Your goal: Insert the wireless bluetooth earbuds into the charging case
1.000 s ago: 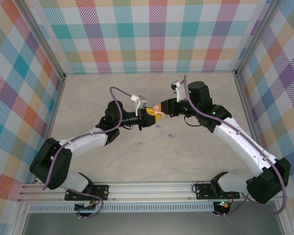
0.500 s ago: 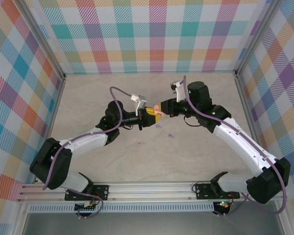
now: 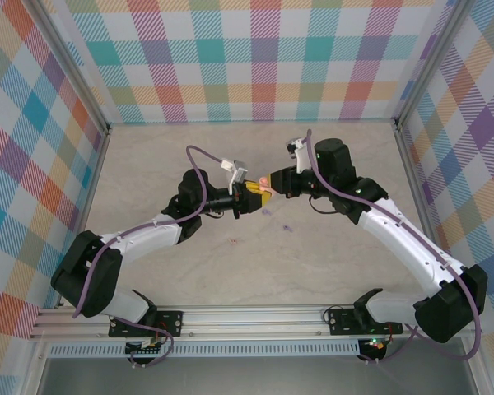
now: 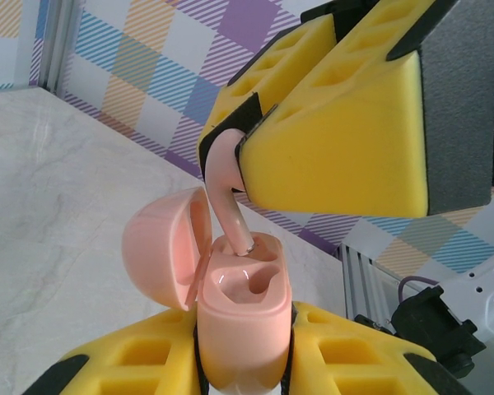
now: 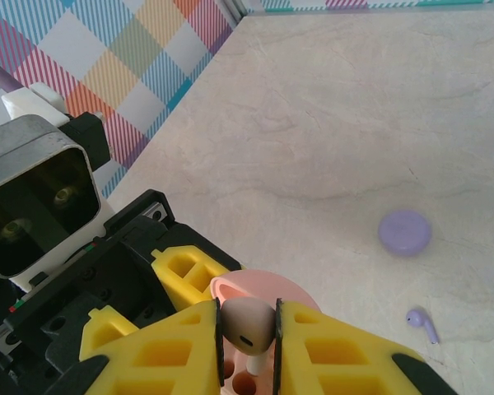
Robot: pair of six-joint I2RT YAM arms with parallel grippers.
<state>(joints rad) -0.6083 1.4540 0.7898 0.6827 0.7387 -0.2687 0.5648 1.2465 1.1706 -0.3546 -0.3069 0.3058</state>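
A: Cases, qty?
B: 2 total: 1 pink charging case [image 4: 240, 306], 1 lilac case [image 5: 404, 231].
A: Earbuds?
B: 1 pink earbud [image 4: 224, 188], 1 lilac earbud [image 5: 422, 323]. Plus 1 tiny pink bit [image 3: 235, 241] on the table, too small to ID.
A: Arms?
B: 2 arms, 1 gripper ea.: left gripper [image 4: 243, 355], right gripper [image 5: 247, 331].

Pale marble-look table [image 3: 255, 276] (plaid walls [image 3: 263, 58] around)

A pale, marble-veined tabletop [image 3: 148, 156] is boxed in on three sides by panels of pastel plaid: back wall [image 3: 255, 58], left wall [image 3: 25, 164] and right wall [image 3: 477, 148]. Aluminium posts [image 3: 66, 66] mark the far corners, and an aluminium rail [image 3: 255, 315] runs along the near edge. The light is even and soft.
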